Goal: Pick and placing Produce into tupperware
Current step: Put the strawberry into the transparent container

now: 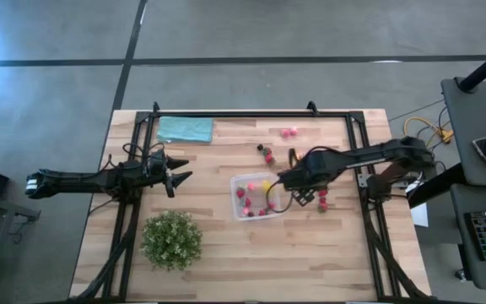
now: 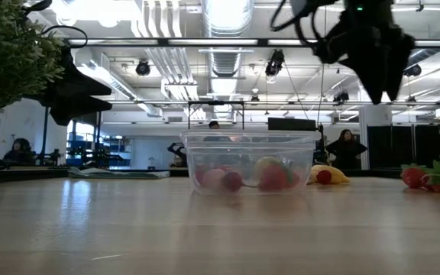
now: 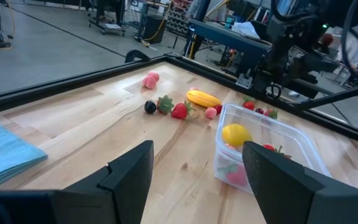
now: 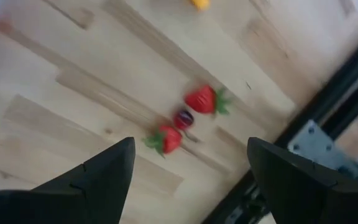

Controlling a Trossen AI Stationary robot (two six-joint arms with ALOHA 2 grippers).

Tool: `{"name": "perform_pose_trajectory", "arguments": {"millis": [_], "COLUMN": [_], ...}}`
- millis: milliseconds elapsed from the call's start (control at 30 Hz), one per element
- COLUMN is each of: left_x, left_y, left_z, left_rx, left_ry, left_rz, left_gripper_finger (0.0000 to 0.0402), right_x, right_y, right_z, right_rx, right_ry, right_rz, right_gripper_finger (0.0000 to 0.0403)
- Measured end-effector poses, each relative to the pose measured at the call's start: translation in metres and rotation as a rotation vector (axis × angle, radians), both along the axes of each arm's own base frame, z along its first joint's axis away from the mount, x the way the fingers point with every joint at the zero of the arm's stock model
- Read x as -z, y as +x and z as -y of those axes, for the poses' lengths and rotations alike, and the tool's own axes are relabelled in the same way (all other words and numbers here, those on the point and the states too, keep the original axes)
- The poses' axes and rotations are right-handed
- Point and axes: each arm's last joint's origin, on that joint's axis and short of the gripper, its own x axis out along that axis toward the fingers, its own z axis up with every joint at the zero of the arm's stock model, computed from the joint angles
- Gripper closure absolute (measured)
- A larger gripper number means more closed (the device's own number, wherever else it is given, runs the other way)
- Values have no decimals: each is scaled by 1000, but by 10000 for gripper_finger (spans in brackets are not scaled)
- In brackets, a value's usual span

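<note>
**Right arm lining up on loose strawberries**

Right gripper [image 4: 188, 165] jaws spread wide, empty, above two red strawberries [image 4: 205, 99] and a dark berry at frame centre. Left gripper [image 3: 194, 171] parted, empty, idle. Clear square plastic tupperware [image 1: 245, 181] sits mid-table, part-filled. Judgement: centre on one strawberry, descend straight, avoid nudging neighbours.

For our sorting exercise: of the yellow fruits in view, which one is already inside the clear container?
The lemon, the round yellow fruit lying inside the clear container with red pieces. The other yellow fruit, the long banana, lies outside on the table among loose strawberries.
</note>
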Motion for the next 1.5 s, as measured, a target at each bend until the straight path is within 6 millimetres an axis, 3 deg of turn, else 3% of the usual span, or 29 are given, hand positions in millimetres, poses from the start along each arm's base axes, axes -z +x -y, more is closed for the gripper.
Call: {"name": "perform_pose_trajectory", "arguments": {"millis": [200, 400, 667, 900, 1200, 1500], "left_x": [0, 0, 0, 0, 0, 0], "left_y": [0, 0, 0, 0, 0, 0], "left_z": [0, 0, 0, 0, 0, 0], "left_rx": [0, 0, 0, 0, 0, 0], "left_ry": [0, 0, 0, 0, 0, 0], "left_rz": [0, 0, 0, -1, -1, -2], "left_gripper_finger": [169, 168, 168, 169, 169, 168], "right_x": [13, 45, 78, 93, 112, 123], "right_y": [-42, -50, -71, -70, -67, -59], "right_z": [3, 3, 7, 7, 8, 7], "right_rx": [204, 372, 548, 602, 640, 637], "right_ry": [20, 69, -57, -51, -99, -109], "right_rz": [92, 277, 183, 254, 187, 195], "right_gripper_finger": [101, 100, 102, 107, 129, 172]}}
